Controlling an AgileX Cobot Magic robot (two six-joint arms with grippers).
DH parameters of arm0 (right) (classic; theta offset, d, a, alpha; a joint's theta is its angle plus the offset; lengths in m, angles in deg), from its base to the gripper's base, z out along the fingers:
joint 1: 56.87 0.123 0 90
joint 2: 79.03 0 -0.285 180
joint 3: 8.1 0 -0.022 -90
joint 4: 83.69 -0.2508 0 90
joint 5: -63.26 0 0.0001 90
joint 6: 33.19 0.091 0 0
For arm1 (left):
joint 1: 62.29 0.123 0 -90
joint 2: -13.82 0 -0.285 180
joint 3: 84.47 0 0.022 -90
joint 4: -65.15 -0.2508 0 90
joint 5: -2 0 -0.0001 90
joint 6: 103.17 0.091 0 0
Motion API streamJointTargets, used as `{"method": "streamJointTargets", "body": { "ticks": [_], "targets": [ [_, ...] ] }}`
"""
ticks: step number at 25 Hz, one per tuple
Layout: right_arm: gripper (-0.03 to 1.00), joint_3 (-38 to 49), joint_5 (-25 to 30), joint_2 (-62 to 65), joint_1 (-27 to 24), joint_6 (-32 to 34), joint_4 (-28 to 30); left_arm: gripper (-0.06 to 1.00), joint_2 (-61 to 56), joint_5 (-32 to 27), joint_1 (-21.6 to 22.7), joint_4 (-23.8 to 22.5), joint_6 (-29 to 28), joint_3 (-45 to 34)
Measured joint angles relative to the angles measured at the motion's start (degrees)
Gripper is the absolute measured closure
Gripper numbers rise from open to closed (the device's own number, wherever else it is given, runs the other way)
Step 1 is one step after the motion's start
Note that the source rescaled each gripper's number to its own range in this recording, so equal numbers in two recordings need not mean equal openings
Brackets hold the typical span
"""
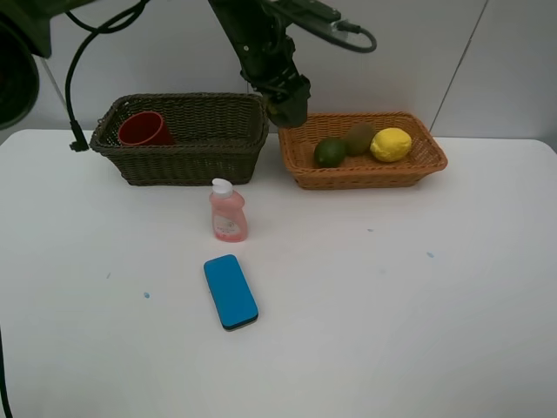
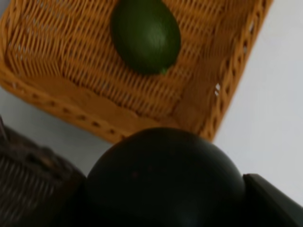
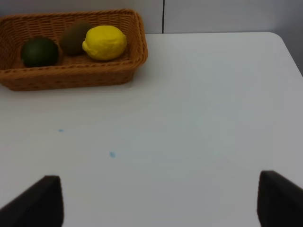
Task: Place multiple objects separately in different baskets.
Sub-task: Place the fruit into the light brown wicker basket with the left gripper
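Fruit-sorting step: our left jaws grip the dark mangosteen [image 2: 163, 175], held at the far edge of the desk [image 1: 392, 305] over the orange basket's [image 1: 361, 179] left rim; right jaws spread wide, holding nothing. Next we need to clear the rim, settle beside the lime [image 1: 329, 153], then release.

Dark olive-brown basket [image 1: 187, 165], light orange basket [image 1: 361, 178]: woven wicker, rough.
Red cup [image 1: 144, 129]: smooth plastic.
Mangosteen [image 2: 165, 175]: smooth, perhaps faintly glossy (blurred).
Worktop [image 1: 392, 305]: white, matt.

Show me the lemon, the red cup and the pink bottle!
yellow lemon [image 1: 391, 144], high camera, its middle.
red plastic cup [image 1: 144, 130], high camera, its middle.
pink bottle [image 1: 229, 219], high camera, its body.
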Motion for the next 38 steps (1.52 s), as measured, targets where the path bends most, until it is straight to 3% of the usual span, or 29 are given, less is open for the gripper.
{"method": "streamJointTargets", "body": {
  "ticks": [12, 16, 24, 38],
  "targets": [
    [0.1, 0.0, 0.0, 0.0, 0.0, 0.0, 0.0, 0.13, 6.7, 15.4, 0.0, 4.3, 0.7, 1.5],
    [0.1, 0.0, 0.0, 0.0, 0.0, 0.0, 0.0, 0.13, 9.1, 18.7, 0.0, 7.2, 2.7, 1.6],
    [0.1, 0.0, 0.0, 0.0, 0.0, 0.0, 0.0, 0.13, 13.6, 26.2, 0.0, 8.4, 3.4, 1.6],
    [0.1, 0.0, 0.0, 0.0, 0.0, 0.0, 0.0, 0.13, 14.2, 27.5, 0.0, 10.5, 2.3, 1.6]
  ]
}}
